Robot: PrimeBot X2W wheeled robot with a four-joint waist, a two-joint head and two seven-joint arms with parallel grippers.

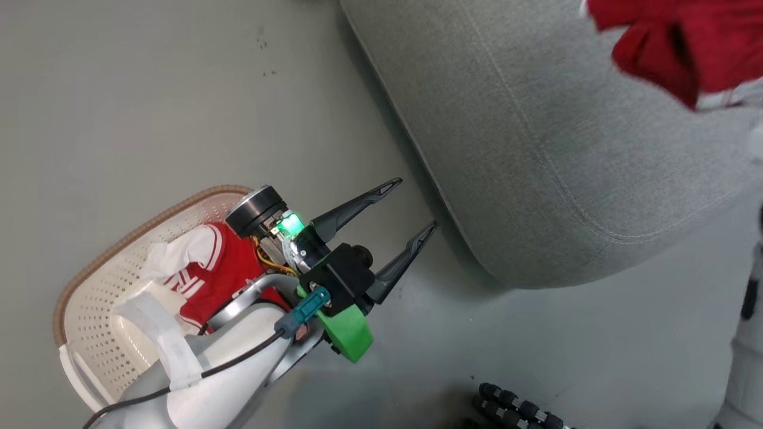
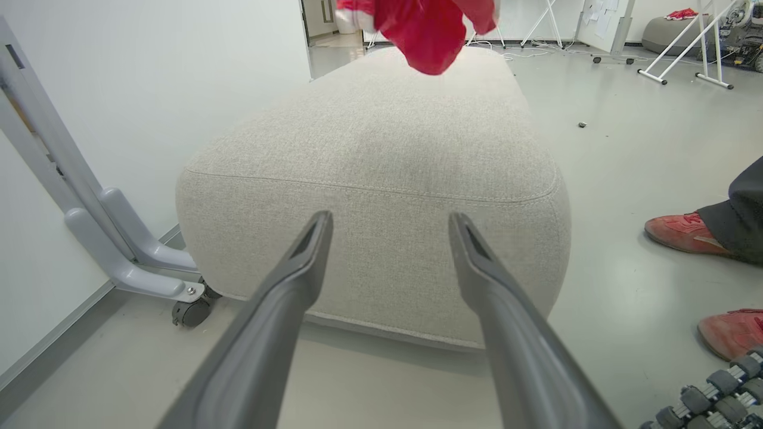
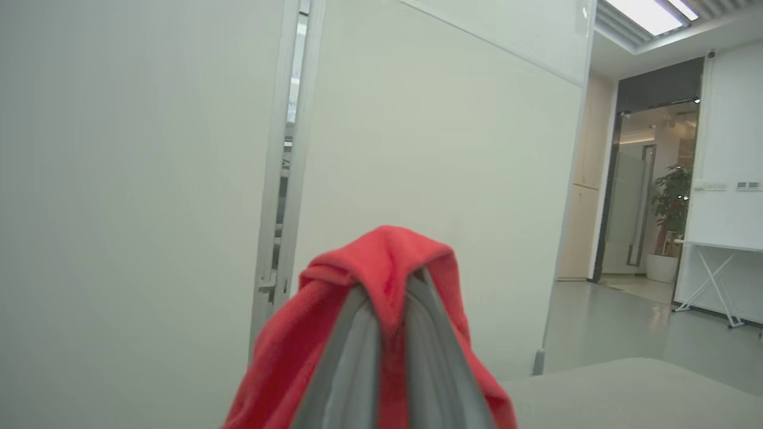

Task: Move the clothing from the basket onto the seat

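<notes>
Over rounded fabric seat (image 2: 381,149) | red fleece garment (image 3: 381,253) in right pincer (image 3: 390,292)

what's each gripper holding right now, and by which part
The right gripper has its jaws shut on a fold of the red garment; which part cannot be told. The left gripper, jaws open, holds nothing.

Grey floor (image 2: 626,149), white wall (image 3: 119,179), ceiling light (image 3: 647,13), potted plant (image 3: 670,205) by doorway (image 3: 638,196)

Pale grey forearm (image 1: 226,381), black cable (image 1: 238,356), teal connector (image 1: 307,307), green bracket (image 1: 349,333), long dark fingers (image 1: 357,205)
</notes>
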